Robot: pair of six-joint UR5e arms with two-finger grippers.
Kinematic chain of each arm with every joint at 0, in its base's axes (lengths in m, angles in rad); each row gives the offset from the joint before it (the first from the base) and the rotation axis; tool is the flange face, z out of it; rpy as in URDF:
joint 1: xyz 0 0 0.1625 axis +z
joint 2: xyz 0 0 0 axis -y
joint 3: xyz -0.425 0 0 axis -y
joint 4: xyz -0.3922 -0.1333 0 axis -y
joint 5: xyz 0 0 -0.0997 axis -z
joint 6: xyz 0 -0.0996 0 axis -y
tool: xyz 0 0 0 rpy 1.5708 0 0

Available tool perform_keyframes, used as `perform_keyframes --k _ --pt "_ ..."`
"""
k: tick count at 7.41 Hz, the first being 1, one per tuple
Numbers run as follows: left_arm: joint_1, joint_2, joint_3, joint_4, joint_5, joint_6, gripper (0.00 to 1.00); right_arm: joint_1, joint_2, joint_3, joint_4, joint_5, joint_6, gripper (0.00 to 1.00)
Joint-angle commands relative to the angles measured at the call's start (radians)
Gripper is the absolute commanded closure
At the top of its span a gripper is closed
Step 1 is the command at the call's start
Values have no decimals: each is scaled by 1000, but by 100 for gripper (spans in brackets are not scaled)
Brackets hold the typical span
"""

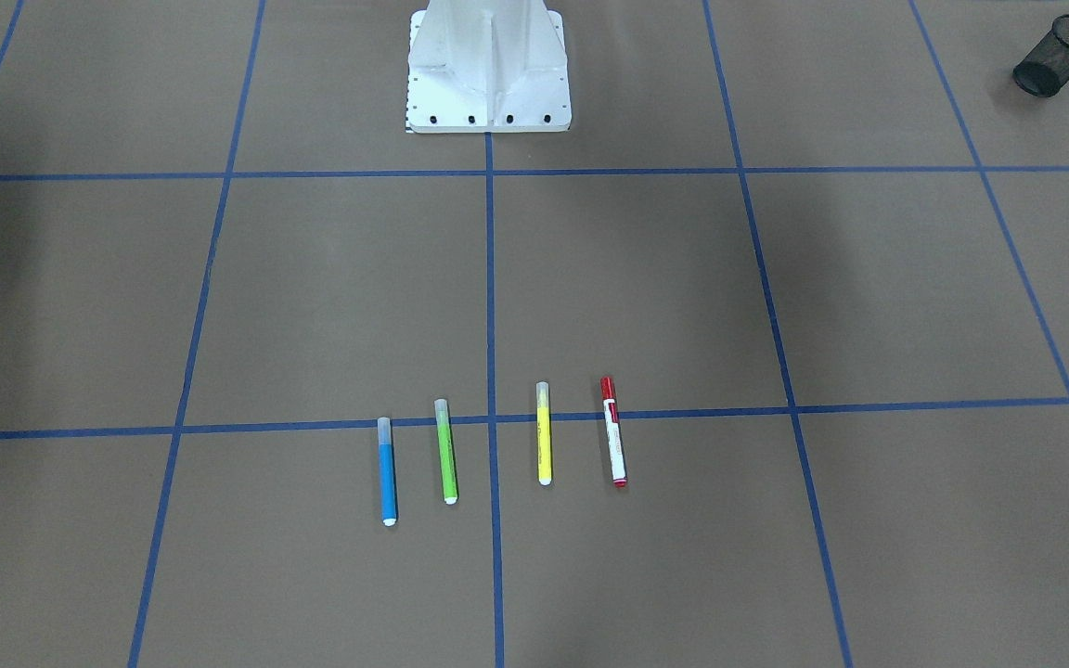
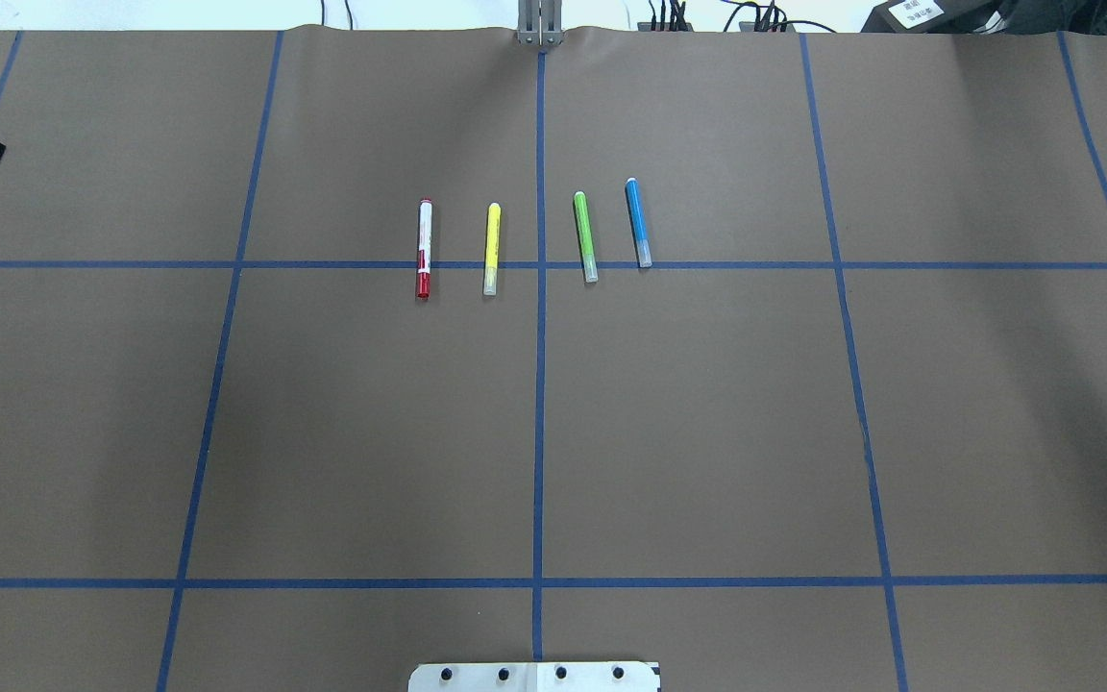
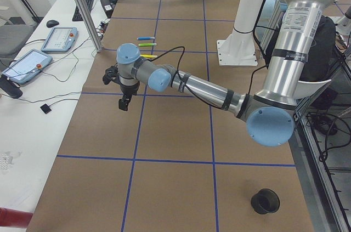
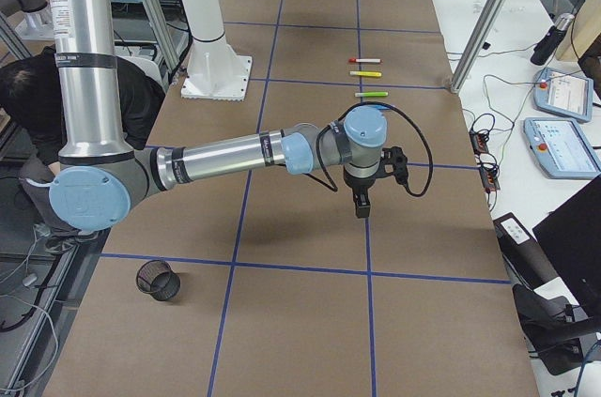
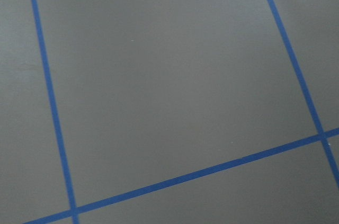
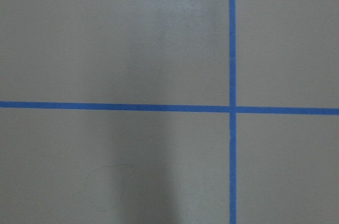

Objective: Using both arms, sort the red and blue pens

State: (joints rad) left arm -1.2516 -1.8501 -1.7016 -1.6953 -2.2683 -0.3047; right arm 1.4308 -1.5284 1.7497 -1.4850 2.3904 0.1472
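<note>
Front-facing view: low in the centre I see four pens lying apart in a row across a tape line [image 1: 776,409]. They run blue pen [image 1: 387,471], green pen [image 1: 446,452], yellow pen [image 1: 544,434], red marker [image 1: 613,431], whose barrel print is too small to read. A black mesh cup [image 1: 1059,56] sits upper right, its inside dark.

Overhead: the row lies above centre, red at the left end, blue at the right.

Left side view: the left gripper [image 3: 124,105] hangs mid-left; I cannot tell its finger spread.

Right side view: the right gripper [image 4: 362,207] hangs mid-frame, equally unclear.

Wrist views: brown paper [image 5: 169,86], blue tape.
</note>
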Motion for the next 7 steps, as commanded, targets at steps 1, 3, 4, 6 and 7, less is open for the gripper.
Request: perform_keyframes --k 1,3,4,6,7 --pt "203 -154 15 60 99 -147 0 -30 8 1 34 10 66 0" --pt "280 -320 80 155 99 -277 0 -97 47 -4 32 3 112 0" --pt "338 -372 103 148 101 -453 0 -139 50 -7 47 -46 130 0" --pt "418 -529 262 144 140 -525 0 -173 45 -10 129 -73 159 0" --pt "461 -558 302 120 212 -560 0 -179 47 -10 130 -70 176 0"
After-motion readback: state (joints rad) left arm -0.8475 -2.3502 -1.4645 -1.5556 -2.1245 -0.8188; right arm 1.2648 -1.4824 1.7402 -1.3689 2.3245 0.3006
